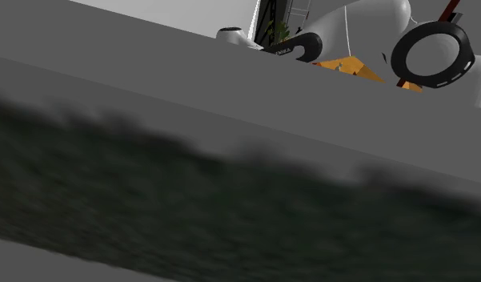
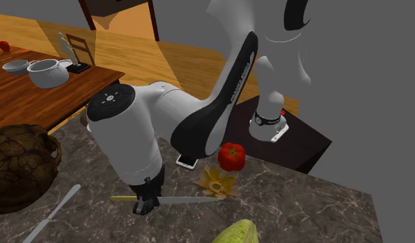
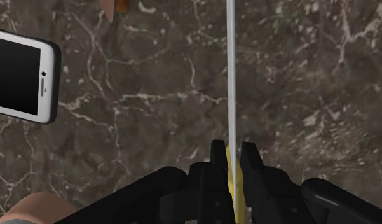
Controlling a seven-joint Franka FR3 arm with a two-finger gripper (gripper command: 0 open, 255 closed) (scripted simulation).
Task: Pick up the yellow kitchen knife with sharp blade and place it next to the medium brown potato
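Observation:
The knife lies along a dark marble countertop (image 2: pixel 295 200), its yellow handle (image 2: pixel 123 198) toward the second exterior view's left and its long thin blade (image 2: pixel 185 199) pointing right. My gripper (image 2: pixel 147 201) comes straight down on it. In the wrist view my gripper (image 3: pixel 232 149) is shut on the yellow handle (image 3: pixel 229 173), one finger on each side, and the blade (image 3: pixel 231 63) runs away from the fingers. A tan rounded thing (image 3: pixel 34 207), possibly the potato, shows beside the hand on the phone's side.
A white phone (image 3: pixel 21 73) lies beside the blade, with a red tomato (image 2: pixel 230 156) and a yellow flower-like thing (image 2: pixel 218 183) past it. A big rough brown ball (image 2: pixel 19 166), a grey utensil (image 2: pixel 54 214) and a green-yellow thing (image 2: pixel 237 233) ring the knife. A grey surface (image 1: pixel 150 72) blocks the shoulder view.

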